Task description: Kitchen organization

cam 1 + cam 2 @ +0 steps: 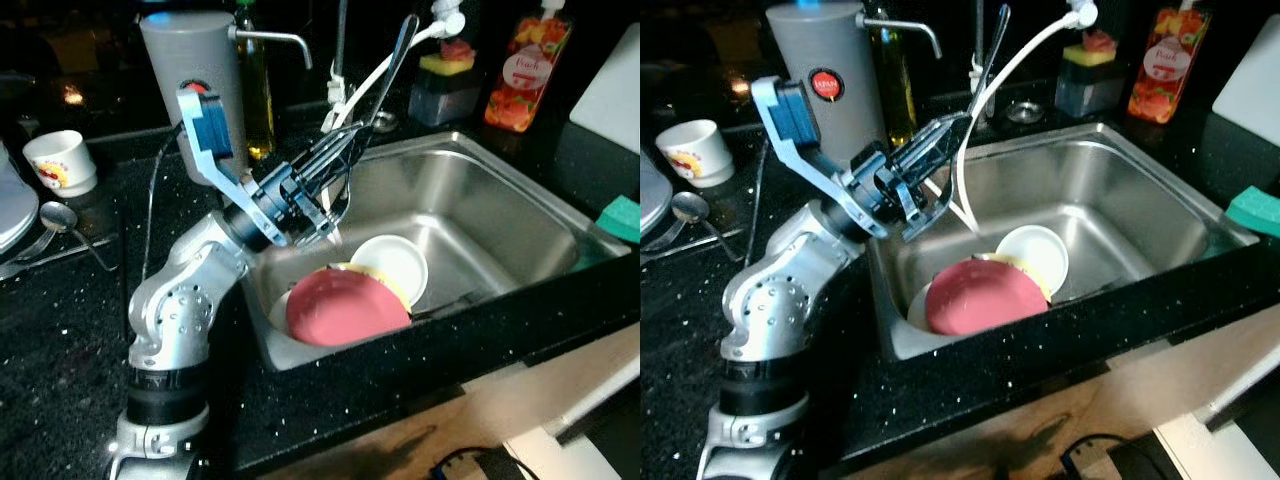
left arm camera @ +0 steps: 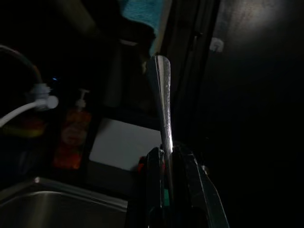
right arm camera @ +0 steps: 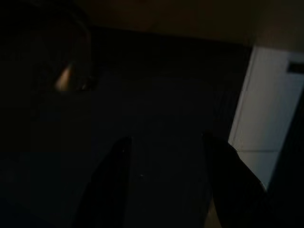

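My left gripper (image 1: 343, 152) is raised over the left back corner of the steel sink (image 1: 520, 195), shut on a long metal utensil (image 1: 392, 70) that points up and away. The left wrist view shows the shiny handle (image 2: 163, 102) standing between the black fingers (image 2: 153, 180). In the sink lie a pink plate (image 1: 345, 305), a white bowl (image 1: 393, 262) and a yellow plate edge (image 1: 398, 290) under them. My right gripper (image 3: 166, 161) appears in the dark right wrist view, open, with nothing between its fingers.
A grey canister (image 1: 190, 70) and an oil bottle (image 1: 256, 85) stand behind the arm. A white hose (image 1: 380, 75) hangs over the sink. A cup (image 1: 60, 160) and spoon (image 1: 58, 217) sit on the left counter. Soap bottle (image 1: 527, 65) and teal sponge (image 1: 622, 217) are to the right.
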`<state>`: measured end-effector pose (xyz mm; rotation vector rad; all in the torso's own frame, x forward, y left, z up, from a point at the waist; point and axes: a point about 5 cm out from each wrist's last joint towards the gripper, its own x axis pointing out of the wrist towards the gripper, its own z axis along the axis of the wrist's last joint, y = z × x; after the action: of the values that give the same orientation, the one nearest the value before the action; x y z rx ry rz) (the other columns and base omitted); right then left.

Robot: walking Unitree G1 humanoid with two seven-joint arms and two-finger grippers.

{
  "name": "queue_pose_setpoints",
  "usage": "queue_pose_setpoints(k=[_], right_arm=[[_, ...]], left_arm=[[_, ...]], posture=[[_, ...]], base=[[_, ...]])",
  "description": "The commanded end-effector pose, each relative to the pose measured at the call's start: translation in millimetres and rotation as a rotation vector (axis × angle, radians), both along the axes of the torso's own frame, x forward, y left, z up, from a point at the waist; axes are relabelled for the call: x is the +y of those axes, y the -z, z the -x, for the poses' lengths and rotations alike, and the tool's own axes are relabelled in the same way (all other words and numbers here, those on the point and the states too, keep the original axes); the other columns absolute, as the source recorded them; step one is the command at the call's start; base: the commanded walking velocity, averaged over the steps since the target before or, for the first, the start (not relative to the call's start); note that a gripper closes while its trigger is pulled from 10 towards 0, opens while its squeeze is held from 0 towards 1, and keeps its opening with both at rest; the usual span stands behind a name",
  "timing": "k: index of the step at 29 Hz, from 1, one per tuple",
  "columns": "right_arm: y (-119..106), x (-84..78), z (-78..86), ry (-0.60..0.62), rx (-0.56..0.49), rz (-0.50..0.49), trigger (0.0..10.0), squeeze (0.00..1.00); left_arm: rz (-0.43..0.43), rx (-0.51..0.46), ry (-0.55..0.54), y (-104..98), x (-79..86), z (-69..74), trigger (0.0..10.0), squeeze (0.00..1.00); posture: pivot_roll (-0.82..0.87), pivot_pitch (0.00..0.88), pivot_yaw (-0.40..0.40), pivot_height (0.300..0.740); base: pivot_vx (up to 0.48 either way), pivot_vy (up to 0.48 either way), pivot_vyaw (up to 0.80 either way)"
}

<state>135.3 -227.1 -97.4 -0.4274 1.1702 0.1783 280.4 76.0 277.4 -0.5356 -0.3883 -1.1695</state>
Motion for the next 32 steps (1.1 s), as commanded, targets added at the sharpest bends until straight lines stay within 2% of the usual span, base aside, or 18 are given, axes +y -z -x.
queue_pose_setpoints(k=[1,17,21,32], right_arm=[[0.3,0.2,0.7,0.009,0.0,-0.006,10.0,0.0],[0.2,0.0,0.8,0.005,0.001,-0.007,10.0,0.0],[0.2,-0.2,0.7,0.005,0.001,-0.006,10.0,0.0],[0.3,-0.4,1.3,-0.001,0.004,-0.005,10.0,0.0]], left_arm=[[-0.02,-0.006,-0.018,0.7,3.4,1.0,10.0,0.0],[-0.036,0.02,-0.002,4.3,-4.5,5.0,10.0,0.0],[-0.057,0.043,-0.041,5.2,-6.8,2.0,10.0,0.0],[-0.076,0.053,-0.058,8.4,-6.9,1.8,10.0,0.0]], posture=[[0.0,0.0,0.024,0.74],[0.0,0.0,0.021,0.74],[0.0,0.0,0.02,0.74],[0.0,0.0,0.016,0.74]], base=[[0.0,-0.409,0.0],[0.0,-0.455,0.0],[0.0,0.0,0.0],[0.0,0.0,0.0]])
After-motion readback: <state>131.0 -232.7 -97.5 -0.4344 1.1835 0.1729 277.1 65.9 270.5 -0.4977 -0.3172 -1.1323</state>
